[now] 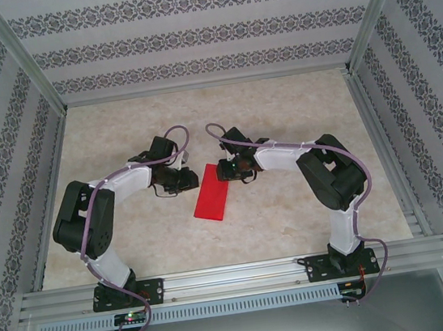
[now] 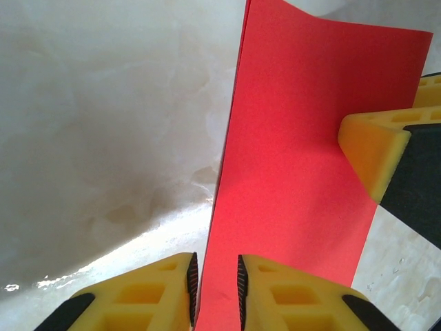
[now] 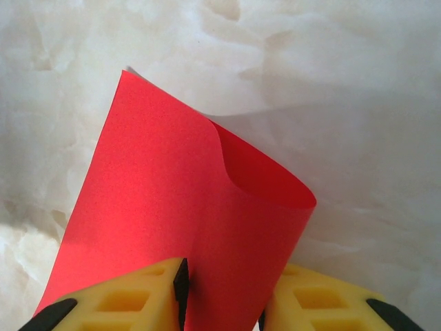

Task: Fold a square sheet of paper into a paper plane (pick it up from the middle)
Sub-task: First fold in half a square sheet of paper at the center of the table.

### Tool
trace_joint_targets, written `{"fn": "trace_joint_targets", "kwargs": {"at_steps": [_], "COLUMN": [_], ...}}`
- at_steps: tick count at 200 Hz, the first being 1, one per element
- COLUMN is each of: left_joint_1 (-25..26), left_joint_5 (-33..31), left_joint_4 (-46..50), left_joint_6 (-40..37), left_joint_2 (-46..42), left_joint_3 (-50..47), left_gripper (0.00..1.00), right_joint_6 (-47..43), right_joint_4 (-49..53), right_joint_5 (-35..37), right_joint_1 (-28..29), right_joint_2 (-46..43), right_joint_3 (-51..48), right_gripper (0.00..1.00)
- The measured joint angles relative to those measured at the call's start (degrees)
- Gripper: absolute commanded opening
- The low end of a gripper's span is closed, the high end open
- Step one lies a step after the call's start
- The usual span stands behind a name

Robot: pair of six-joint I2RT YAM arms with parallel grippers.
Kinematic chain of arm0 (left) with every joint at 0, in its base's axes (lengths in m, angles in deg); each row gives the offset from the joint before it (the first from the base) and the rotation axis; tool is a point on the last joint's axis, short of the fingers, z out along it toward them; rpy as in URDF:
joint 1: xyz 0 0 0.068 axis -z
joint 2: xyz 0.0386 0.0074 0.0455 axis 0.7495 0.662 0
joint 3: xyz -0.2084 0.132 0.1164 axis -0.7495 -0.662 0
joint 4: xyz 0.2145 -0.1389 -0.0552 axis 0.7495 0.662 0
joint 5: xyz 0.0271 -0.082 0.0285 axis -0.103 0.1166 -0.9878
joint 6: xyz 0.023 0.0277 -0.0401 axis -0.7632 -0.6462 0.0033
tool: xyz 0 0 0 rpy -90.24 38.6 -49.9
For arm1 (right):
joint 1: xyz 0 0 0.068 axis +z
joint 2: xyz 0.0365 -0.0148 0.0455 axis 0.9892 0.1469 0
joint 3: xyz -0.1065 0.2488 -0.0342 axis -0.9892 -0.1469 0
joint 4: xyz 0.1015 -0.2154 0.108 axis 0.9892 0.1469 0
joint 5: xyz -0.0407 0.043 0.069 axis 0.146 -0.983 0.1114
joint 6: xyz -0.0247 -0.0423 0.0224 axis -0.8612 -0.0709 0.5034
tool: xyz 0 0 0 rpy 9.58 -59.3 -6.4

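Observation:
The square sheet of paper point(image 1: 211, 193) is bright red and doubled over into a narrow strip, lying on the marble table between the two arms. My left gripper point(image 1: 184, 178) is open above its left side. In the left wrist view the paper point(image 2: 303, 138) runs up between the yellow fingers of that gripper point(image 2: 215, 265), filling the narrow gap. My right gripper point(image 1: 226, 169) is at the strip's upper right. In the right wrist view, the paper point(image 3: 165, 186) curls into a loose loop squeezed between this gripper's point(image 3: 227, 272) jaws. One right finger point(image 2: 372, 148) presses the paper's face.
The marble tabletop point(image 1: 280, 117) is bare around the paper. Aluminium rails point(image 1: 236, 276) run along the near edge, with upright posts at the back corners. Patterned walls point(image 1: 187, 31) close in the back and sides.

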Motion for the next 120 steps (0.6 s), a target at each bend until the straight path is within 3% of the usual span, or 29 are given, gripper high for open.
{"fn": "trace_joint_targets", "kwargs": {"at_steps": [120], "left_joint_1": [0.0], "left_joint_5": [8.9], "left_joint_4": [-8.0], "left_joint_6": [5.1], "left_joint_2": [0.9], "left_joint_3": [-4.9], "left_gripper": [0.21], "right_joint_6": [-0.8], "right_joint_4": [1.4], "right_joint_5": [0.0], "right_joint_1": [0.0], "right_joint_2": [0.7], "right_joint_3": [1.1], "right_gripper": [0.34]}}
